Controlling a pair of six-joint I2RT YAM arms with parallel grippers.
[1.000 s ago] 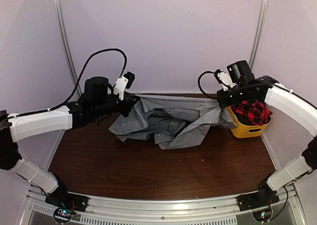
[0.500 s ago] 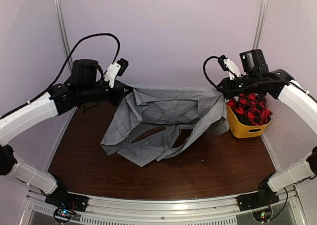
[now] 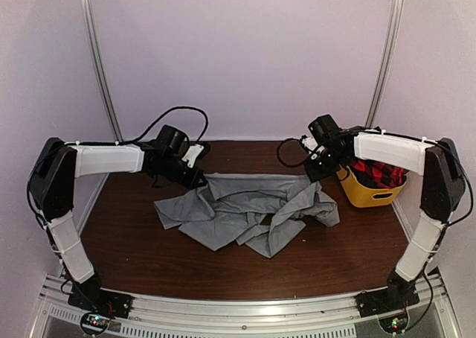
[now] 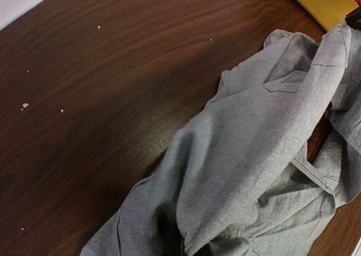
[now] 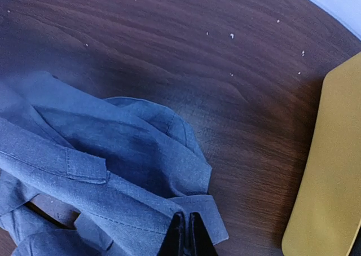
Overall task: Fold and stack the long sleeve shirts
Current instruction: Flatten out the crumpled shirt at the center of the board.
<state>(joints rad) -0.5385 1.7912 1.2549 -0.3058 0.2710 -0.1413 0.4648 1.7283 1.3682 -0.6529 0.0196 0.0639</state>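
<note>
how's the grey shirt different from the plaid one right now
The grey shirt is plain; the plaid shirt is red-and-black checked. The grey shirt lies spread and rumpled on the table; the plaid shirt is bunched inside the yellow tub. Both are unfolded.

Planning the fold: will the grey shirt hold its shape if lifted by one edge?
Probably not: the grey shirt lies in loose rumpled folds, so it should droop and bunch. It looks thin, so likely light. Pushed across the table, it would probably crumple, not slide whole.
</note>
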